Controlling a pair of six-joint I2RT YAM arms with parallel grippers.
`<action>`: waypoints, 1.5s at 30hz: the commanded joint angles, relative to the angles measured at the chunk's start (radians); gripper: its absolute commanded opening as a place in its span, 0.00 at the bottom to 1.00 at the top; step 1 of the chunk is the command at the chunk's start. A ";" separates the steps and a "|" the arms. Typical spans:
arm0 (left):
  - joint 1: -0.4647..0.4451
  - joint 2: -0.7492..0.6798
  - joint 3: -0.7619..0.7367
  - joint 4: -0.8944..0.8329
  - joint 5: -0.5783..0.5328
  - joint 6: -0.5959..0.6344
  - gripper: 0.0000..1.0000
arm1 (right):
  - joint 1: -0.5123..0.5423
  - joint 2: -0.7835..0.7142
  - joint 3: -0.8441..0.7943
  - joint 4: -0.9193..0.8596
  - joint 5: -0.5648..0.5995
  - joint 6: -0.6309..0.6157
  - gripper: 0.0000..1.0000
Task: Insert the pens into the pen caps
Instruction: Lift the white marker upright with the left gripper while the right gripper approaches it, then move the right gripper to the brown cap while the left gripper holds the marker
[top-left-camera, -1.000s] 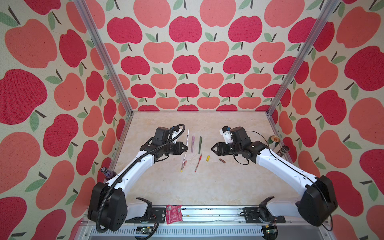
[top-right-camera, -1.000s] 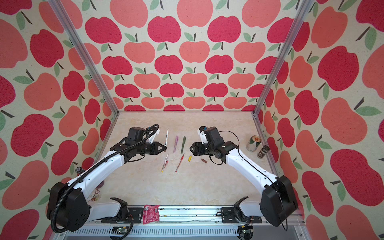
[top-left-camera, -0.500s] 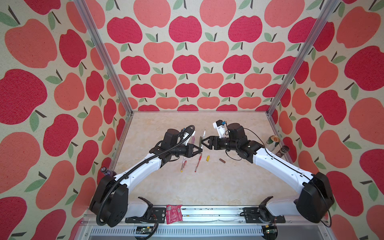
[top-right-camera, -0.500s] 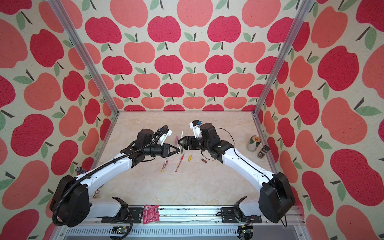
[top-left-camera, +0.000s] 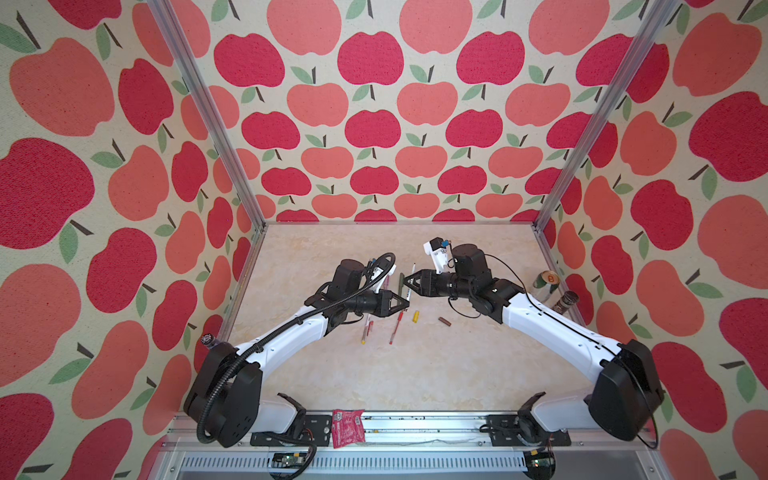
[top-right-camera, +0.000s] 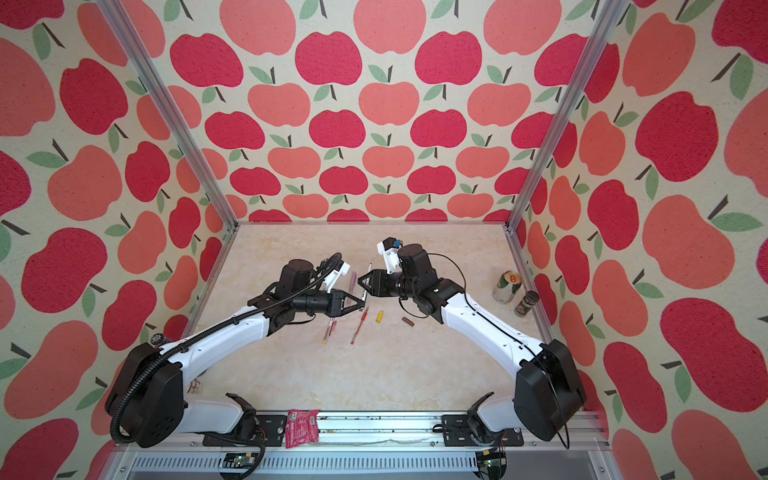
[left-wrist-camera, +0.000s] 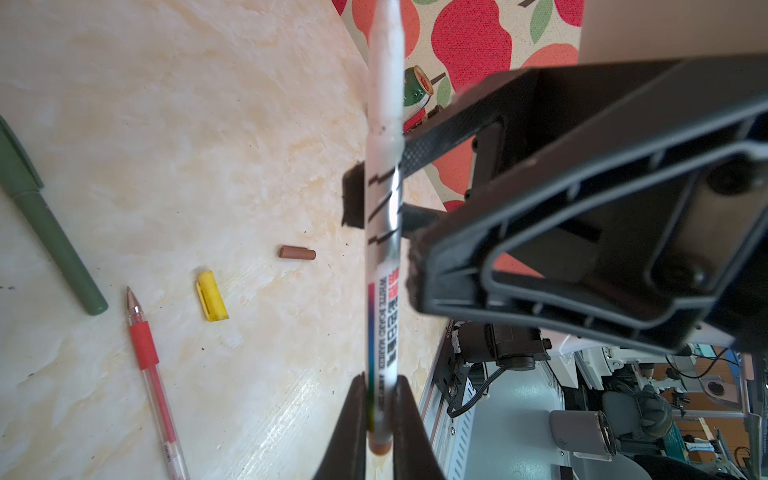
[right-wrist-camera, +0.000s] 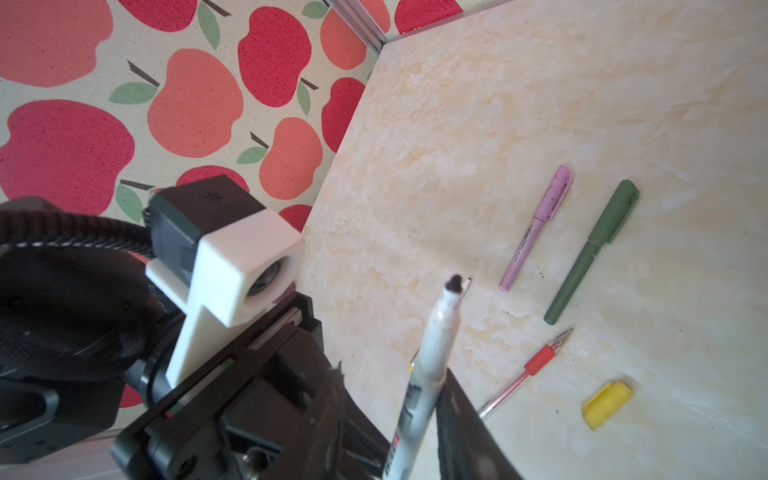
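Observation:
My left gripper (left-wrist-camera: 380, 399) is shut on the brown-tipped end of a white pen (left-wrist-camera: 384, 249), holding it off the table in both top views (top-left-camera: 411, 286) (top-right-camera: 369, 269). My right gripper (right-wrist-camera: 392, 374) faces it from the other side. Its jaws straddle the pen's upper barrel: one finger touches it, and a gap shows beside the other. The pen's black tip is bare. On the table lie a brown cap (left-wrist-camera: 297, 252), a yellow cap (left-wrist-camera: 212, 296), an uncapped red pen (left-wrist-camera: 149, 365), a capped green pen (right-wrist-camera: 590, 257) and a capped lilac pen (right-wrist-camera: 536, 232).
Another white pen with yellow trim (top-left-camera: 367, 328) lies beside the red pen. A tin can (top-left-camera: 547, 282) and a dark jar (top-left-camera: 566, 302) stand by the right wall. A red packet (top-left-camera: 348, 426) lies on the front rail.
Both arms came in to the middle, the left one carrying the white pen. My right gripper's jaws have moved around the pen and narrowed.

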 joint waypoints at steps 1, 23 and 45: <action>-0.008 0.004 0.013 0.017 0.006 -0.007 0.00 | 0.007 0.005 0.024 0.006 0.008 -0.010 0.31; -0.010 0.004 0.023 0.032 -0.026 -0.015 0.28 | 0.016 -0.019 0.000 0.025 0.022 0.001 0.02; -0.009 0.046 0.030 0.062 -0.057 -0.039 0.00 | 0.021 -0.049 -0.027 0.051 0.013 0.011 0.06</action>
